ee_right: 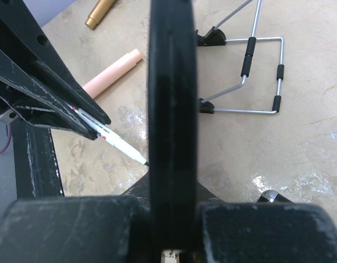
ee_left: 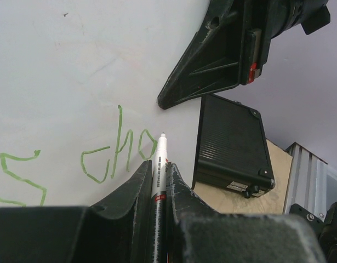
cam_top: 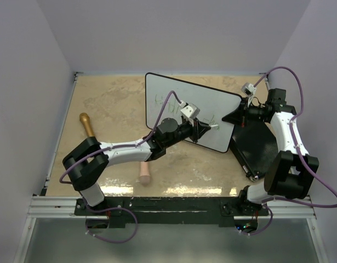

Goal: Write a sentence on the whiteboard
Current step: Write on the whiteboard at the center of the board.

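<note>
on the tan stony surface (cam_top: 108,104), glossy white whiteboard (cam_top: 157,87) with thin black rim tilted near the back middle, right fingers (ee_left: 206,71) pinched shut on its edge, left fingers (ee_left: 130,192) squeezed tight on thin white pen (ee_left: 159,164), tip near wobbly green sentence (ee_left: 119,153), ridged black case (ee_left: 228,148) beside

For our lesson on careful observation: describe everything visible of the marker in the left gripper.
The marker is slim, with a white plastic-looking barrel bearing small red and black print and a fine dark tip, uncapped. The left gripper pinches its barrel, the front end sticking out. The tip points at the whiteboard, beside the green letters; contact cannot be told.
</note>
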`<state>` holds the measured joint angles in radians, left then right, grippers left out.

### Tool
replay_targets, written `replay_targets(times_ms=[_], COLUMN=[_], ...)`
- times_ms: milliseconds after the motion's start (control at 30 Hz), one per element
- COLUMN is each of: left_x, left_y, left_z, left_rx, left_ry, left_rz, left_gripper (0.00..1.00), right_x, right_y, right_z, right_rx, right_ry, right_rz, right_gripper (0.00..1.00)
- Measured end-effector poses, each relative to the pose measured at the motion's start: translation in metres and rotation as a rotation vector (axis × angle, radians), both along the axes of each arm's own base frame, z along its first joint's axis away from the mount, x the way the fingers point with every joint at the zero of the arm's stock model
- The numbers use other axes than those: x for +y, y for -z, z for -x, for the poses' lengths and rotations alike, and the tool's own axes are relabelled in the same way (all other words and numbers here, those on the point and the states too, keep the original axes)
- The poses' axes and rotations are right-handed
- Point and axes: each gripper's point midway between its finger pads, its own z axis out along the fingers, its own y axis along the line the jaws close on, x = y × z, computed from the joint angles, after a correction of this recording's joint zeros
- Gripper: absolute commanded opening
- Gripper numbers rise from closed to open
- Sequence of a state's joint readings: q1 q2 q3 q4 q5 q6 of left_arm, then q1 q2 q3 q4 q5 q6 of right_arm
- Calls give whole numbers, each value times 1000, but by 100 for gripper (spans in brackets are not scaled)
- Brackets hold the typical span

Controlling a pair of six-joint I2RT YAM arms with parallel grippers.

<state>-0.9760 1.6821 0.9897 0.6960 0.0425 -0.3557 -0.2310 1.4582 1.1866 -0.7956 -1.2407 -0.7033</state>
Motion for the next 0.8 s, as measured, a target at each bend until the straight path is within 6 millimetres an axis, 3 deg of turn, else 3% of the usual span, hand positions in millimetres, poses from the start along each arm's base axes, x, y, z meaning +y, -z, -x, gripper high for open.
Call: replay_targets(times_ms=[333, 800], left_x=[-12, -17], left_y=[17, 12], left_z=[-7, -9], left_rx=[25, 14], left_ry=[7, 12], left_rz=[-39, -36], left_gripper=[0, 0], right_x=[0, 0], right_y=[0, 0], right_z=[0, 0], right_rx=[-1, -1], right_ry=[0, 0], right_rz=[1, 1], right_gripper=[0, 0])
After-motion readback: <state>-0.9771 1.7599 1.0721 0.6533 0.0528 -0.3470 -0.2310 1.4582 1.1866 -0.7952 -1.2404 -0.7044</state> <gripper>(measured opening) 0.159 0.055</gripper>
